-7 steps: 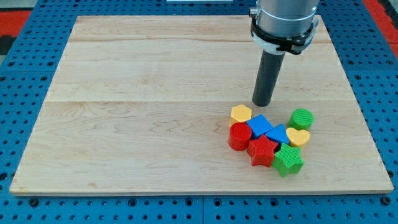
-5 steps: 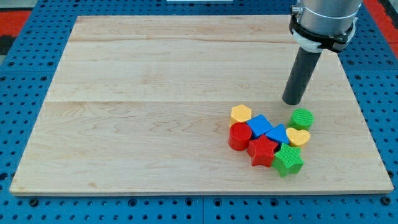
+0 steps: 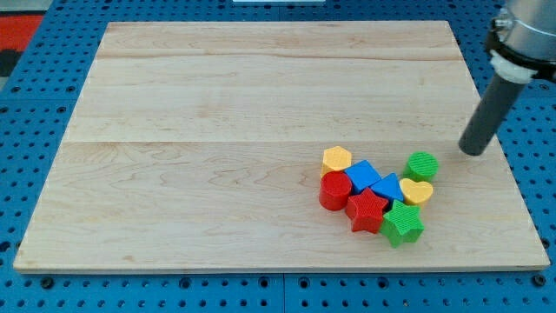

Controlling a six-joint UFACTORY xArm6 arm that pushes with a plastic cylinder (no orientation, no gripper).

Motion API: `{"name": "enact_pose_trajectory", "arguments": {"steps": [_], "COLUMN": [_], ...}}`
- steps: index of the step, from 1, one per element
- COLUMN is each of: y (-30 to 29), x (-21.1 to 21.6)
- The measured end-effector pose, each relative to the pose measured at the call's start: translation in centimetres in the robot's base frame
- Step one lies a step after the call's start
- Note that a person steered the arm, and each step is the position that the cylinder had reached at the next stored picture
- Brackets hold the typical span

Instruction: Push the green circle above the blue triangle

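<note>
The green circle [image 3: 422,165] sits at the right end of a cluster of blocks in the lower right of the wooden board. The blue triangle [image 3: 388,187] lies just to its lower left, with a yellow heart [image 3: 418,192] between and below them. My tip [image 3: 473,151] rests on the board to the right of the green circle and slightly above it, apart from it by a small gap.
The cluster also holds a blue cube [image 3: 363,175], a yellow hexagon [image 3: 336,159], a red cylinder [image 3: 334,190], a red star [image 3: 367,210] and a green star [image 3: 402,224]. The board's right edge [image 3: 502,148] is close to my tip.
My tip has swept to the view's right, from above the blue blocks, past the green circle, to near the board's right edge. No block has moved.
</note>
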State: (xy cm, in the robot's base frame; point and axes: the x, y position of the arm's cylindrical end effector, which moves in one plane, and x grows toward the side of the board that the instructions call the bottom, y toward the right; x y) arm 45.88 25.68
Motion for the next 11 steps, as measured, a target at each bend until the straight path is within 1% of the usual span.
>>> {"name": "enact_pose_trajectory", "arguments": {"steps": [4,6,7,8,9,10,11], "y": [-1.3,-1.3,1.0,1.0,-0.1,-2.7,-3.6], "x": [5.9,0.6,1.1,3.0,4.0,4.3,4.8]}}
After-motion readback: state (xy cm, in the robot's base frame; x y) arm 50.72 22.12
